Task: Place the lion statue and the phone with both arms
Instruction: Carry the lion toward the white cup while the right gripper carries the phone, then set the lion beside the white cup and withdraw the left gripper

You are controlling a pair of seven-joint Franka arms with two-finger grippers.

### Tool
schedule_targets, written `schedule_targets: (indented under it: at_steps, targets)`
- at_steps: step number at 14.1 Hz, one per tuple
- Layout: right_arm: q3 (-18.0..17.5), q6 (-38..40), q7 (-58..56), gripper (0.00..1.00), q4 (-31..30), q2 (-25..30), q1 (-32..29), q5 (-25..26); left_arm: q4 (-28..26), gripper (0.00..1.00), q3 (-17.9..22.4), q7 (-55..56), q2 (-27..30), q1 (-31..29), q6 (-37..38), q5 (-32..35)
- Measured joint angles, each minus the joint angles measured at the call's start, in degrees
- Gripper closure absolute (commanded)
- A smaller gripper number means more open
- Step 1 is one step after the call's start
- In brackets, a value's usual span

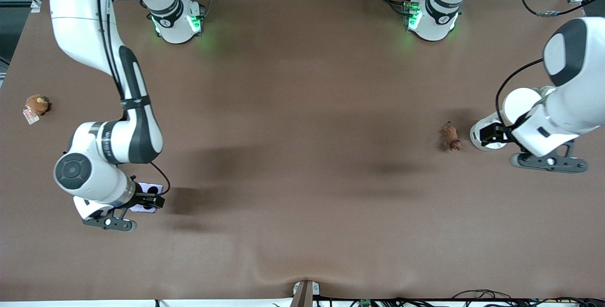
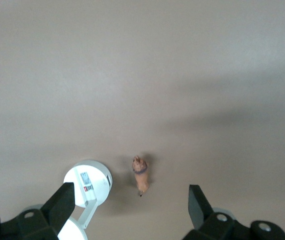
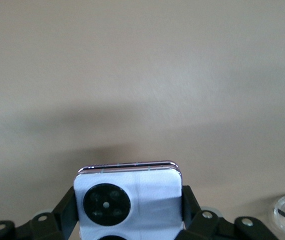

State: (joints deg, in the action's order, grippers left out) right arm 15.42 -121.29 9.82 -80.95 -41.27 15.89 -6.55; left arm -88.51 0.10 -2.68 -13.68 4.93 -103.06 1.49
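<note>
- You have the right gripper (image 1: 150, 201) at the lower left of the front view, low at the right arm's end of the table, with its fingers clamped on the two edges of the phone (image 1: 146, 197).
- In the right wrist view the phone (image 3: 128, 202) fills the bottom centre, held flat between the dark fingers (image 3: 68, 210); one black round circle shows whole on its pale face and a second is cut off by the frame's lower edge.
- Your left gripper (image 1: 491, 134) sits at the right of the front view, toward the left arm's end of the table, just beside the lion statue (image 1: 451, 136), with a white round object (image 1: 482, 137) under it.
- In the left wrist view the fingers (image 2: 62, 204) stand wide apart at the bottom corners, holding nothing; the lion statue (image 2: 141, 174) lies on the bare table (image 2: 142, 75) between them at lower centre, touching neither, and the white round object (image 2: 100, 179) is just beside it.
- At the far left edge of the front view you can see a round brown plush toy (image 1: 37, 104) with a tag, well apart from the phone.
</note>
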Motion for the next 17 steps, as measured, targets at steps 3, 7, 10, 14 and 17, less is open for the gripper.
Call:
schedule_targets:
  at_steps: [3, 7, 10, 14, 17]
  targets:
    - [-0.08, 1.91, -2.59, 1.0, -2.59, -0.43, -1.58, -0.2, 2.84, 0.0, 0.07, -0.02, 1.08, -0.53, 2.66, -1.32]
    - [-0.08, 1.47, -8.05, 1.0, -4.52, -1.19, -5.33, -0.23, 3.02, 0.0, -1.65, -0.18, 5.7, -6.29, 7.93, -5.41]
    - [-0.13, -1.07, -11.64, 1.0, -5.8, -1.52, -7.96, -0.25, 1.63, 0.0, -2.74, -0.14, 9.05, -8.52, 12.45, -5.97]
    - [-0.23, -6.81, -13.05, 1.0, -9.15, -2.51, -8.94, -0.26, -0.1, 0.0, -3.84, 2.32, 12.4, -8.43, 15.58, -5.98]
    - [-0.43, -7.09, -13.05, 1.0, -10.04, -3.07, -9.05, -0.61, -1.42, 0.0, -4.18, 4.25, 15.77, -8.17, 17.94, -5.98]
